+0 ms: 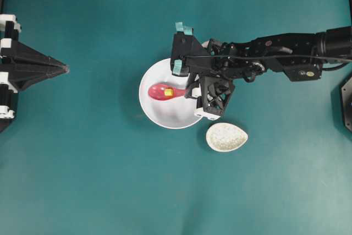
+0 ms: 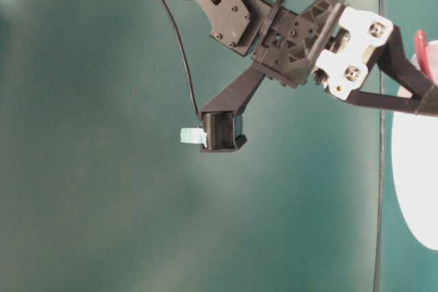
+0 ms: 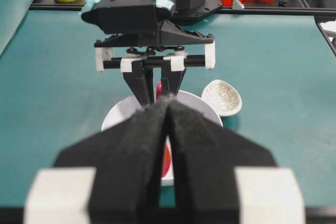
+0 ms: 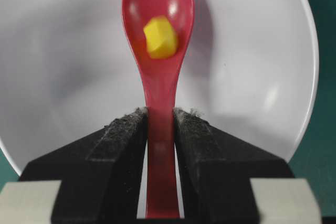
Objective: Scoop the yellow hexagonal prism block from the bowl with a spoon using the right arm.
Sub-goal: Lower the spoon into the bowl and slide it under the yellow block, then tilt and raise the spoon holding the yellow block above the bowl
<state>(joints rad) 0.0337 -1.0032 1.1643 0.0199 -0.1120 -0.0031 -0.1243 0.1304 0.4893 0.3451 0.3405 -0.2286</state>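
With the spoon (image 4: 159,35) handle clenched by the right gripper (image 4: 160,145), the yellow block (image 4: 160,37) could be tipped out by any tilt.

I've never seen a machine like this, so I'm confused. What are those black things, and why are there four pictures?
The black things are two robot arms on a green table. Each arm ends in a pinching tool and carries its own little camera.

One picture looks straight down from above. One looks from low, near the table. The other two come from the cameras on the arms.

From above, the right tool reaches over a big white bowl. It pinches the handle of a pink spoon, and a tiny yellow block sits in the spoon's scoop. The right arm's camera shows this close up.

The left tool is pinched shut and holds nothing. It rests at the table's left edge.

A small speckled dish lies beside the bowl.
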